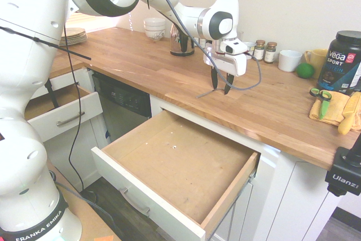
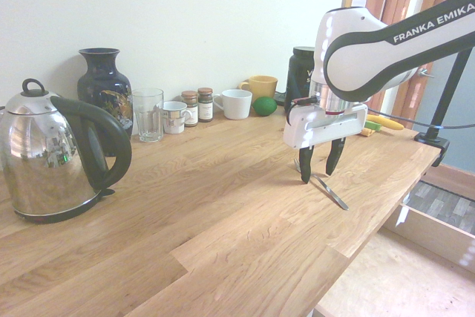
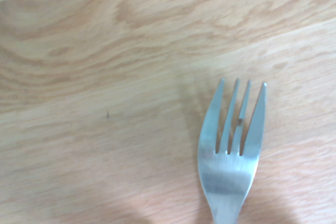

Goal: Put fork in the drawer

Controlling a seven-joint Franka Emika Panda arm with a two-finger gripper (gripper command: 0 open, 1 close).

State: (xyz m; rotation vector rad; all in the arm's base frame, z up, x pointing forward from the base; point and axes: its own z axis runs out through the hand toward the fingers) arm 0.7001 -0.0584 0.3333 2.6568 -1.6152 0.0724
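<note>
Fork lies flat on the wooden counter, near the front edge above the open drawer. My gripper points straight down over it, its dark fingers parted on either side of the handle and nothing clenched yet. I judge the fork light, stiff and slippery: thin polished metal, lying low against the wood, so a pinch across the narrow handle near its middle looks best (the wrist view shows only the four short tines and the neck). The counter is oiled butcher block with warm, wavy grain. The drawer has a white front, a metal bar handle and a pale, bare wood bottom. A steel kettle stands well apart.
</note>
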